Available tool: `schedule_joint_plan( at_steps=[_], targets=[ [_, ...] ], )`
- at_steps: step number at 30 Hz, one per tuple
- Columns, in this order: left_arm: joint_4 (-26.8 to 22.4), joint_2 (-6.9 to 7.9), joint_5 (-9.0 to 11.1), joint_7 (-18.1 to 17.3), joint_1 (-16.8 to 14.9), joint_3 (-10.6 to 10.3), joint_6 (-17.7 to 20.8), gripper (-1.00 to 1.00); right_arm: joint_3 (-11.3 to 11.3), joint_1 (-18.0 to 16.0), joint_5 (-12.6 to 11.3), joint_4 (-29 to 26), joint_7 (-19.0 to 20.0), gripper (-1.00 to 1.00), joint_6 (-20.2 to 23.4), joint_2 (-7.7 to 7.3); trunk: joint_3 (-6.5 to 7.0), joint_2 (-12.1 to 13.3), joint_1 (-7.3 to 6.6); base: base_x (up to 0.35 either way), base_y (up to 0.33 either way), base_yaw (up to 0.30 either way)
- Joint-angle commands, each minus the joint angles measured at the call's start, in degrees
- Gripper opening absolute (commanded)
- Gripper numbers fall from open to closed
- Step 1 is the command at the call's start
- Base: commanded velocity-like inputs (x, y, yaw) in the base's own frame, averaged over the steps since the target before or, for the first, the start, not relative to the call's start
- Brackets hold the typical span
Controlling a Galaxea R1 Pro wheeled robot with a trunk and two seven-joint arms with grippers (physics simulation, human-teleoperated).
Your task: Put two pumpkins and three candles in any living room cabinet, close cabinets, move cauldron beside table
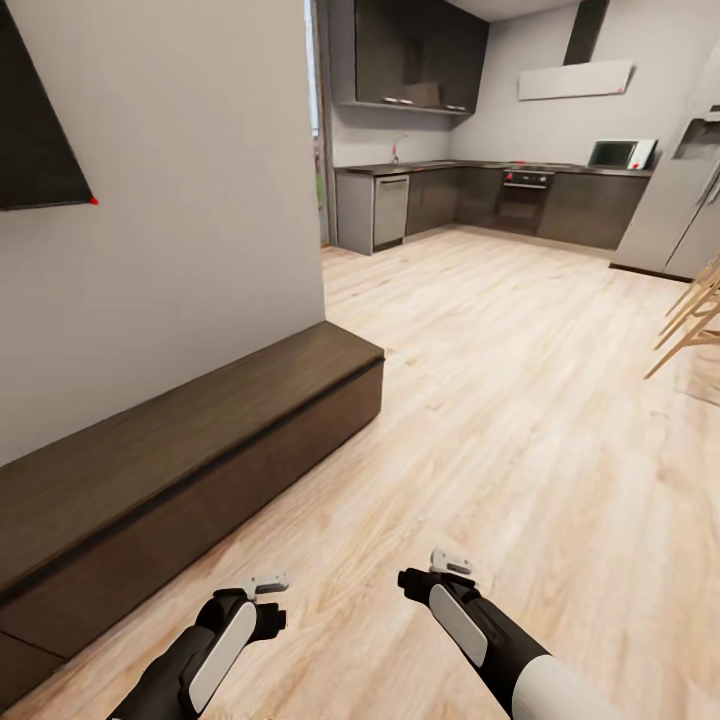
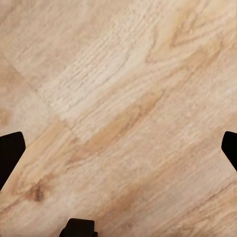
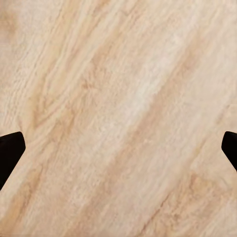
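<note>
I see the floor first: pale wood planks running from under my arms to the kitchen at the far end. To my left a plain wall rises, with a dark panel hung on it at the upper left edge of the head view. Along the foot of that wall lies the cabinet, long, low and dark brown, its fronts flush and shut as far as I can see; its near end runs out of view at the lower left and its far end stops at the wall's corner.

Beyond the corner, the kitchen has grey units along the back, an oven set in them, a microwave on the counter, and a fridge at the right. Pale chair legs show at the right edge.

Both arms reach forward low over the floor, well apart from the cabinet. My left claw and right claw point down at bare planks. In each wrist view the dark fingertips sit at opposite edges with only floor between, so both claws are spread wide and carry nothing.
</note>
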Motion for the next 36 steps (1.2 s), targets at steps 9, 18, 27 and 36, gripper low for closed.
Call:
schedule_joint_plan(
  at_steps=[9, 18, 27, 36],
  targets=[
    [-0.05, 0.07, 0.59, 0.59, -0.05, -0.24, 0.03, 1.00, 0.21, -0.04, -0.38, -0.12, -0.47, 1.00, 0.11, -0.08, -0.11, -0.02, -0.01, 0.000, -0.064, 0.285],
    [-0.20, 0.07, 0.55, 0.33, -0.05, -0.20, 0.11, 1.00, 0.27, -0.04, -0.38, -0.13, -0.47, 1.00, 0.12, -0.03, -0.12, -0.02, -0.01, 0.000, -0.010, 0.285],
    [-0.42, 0.23, 0.59, -0.11, -0.05, 0.17, 0.12, 1.00, 0.27, -0.04, -0.30, -0.13, -0.33, 1.00, 0.03, -0.09, -0.15, -0.02, -0.01, 0.000, 0.000, 0.285],
    [-0.58, 0.08, 0.59, 0.26, -0.05, -0.11, 0.12, 1.00, 0.27, -0.04, -0.26, -0.13, -0.22, 1.00, 0.11, -0.09, -0.17, -0.02, -0.01, 0.000, 0.000, 0.285]
  ],
)
